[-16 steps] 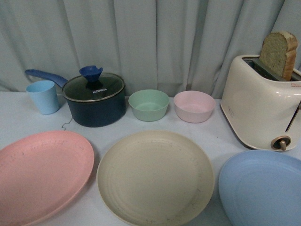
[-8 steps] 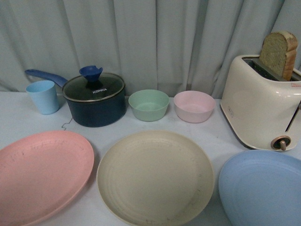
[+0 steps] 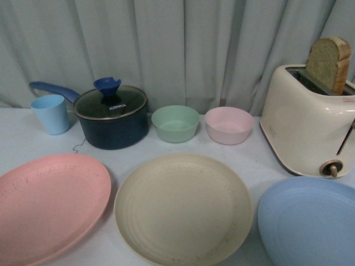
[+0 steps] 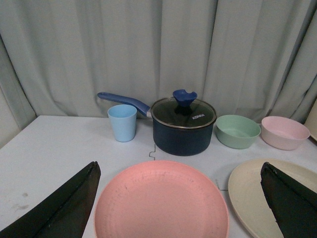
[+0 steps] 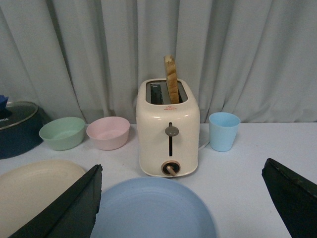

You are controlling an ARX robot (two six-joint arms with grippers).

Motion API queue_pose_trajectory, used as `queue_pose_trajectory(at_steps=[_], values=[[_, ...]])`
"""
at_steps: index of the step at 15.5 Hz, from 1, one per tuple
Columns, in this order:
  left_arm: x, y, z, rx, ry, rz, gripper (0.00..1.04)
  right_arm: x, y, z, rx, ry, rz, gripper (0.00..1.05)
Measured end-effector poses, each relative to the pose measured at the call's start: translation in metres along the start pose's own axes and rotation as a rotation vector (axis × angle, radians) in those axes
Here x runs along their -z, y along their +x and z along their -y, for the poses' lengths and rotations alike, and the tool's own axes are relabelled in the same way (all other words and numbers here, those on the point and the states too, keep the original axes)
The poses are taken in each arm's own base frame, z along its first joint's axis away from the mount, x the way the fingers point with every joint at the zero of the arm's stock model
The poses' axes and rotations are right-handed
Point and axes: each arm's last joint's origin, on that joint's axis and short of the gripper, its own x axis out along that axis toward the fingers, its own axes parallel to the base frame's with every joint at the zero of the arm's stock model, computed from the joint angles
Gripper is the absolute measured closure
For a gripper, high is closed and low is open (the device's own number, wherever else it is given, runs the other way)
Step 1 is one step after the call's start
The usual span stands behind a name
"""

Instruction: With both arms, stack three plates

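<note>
Three plates lie side by side along the table's near edge: the pink plate (image 3: 47, 205) on the left, the cream-beige plate (image 3: 183, 209) in the middle, the light blue plate (image 3: 310, 221) on the right. Neither arm shows in the front view. My left gripper (image 4: 178, 198) is open and empty, its jaws spread wide either side of the pink plate (image 4: 161, 203), above it. My right gripper (image 5: 181, 198) is open and empty, its jaws spread either side of the light blue plate (image 5: 153, 210). The cream-beige plate's edge also shows in both wrist views (image 4: 247, 191) (image 5: 34, 183).
Behind the plates stand a light blue cup (image 3: 51, 113), a dark blue lidded saucepan (image 3: 111, 116), a small green bowl (image 3: 175, 123), a small pink bowl (image 3: 229, 125) and a cream toaster (image 3: 308, 127) holding a bread slice. A second blue cup (image 5: 224, 131) stands right of the toaster. Curtains hang behind.
</note>
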Motion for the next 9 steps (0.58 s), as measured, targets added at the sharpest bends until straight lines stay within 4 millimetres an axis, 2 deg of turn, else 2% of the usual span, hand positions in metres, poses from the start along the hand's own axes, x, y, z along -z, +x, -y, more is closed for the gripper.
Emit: queue_pose_trajectory(at_steps=[9], values=[[0.0,0.0,0.0,0.0,0.0,0.0,0.07,0.0,0.0,0.0,0.0,0.0,0.0,0.06]])
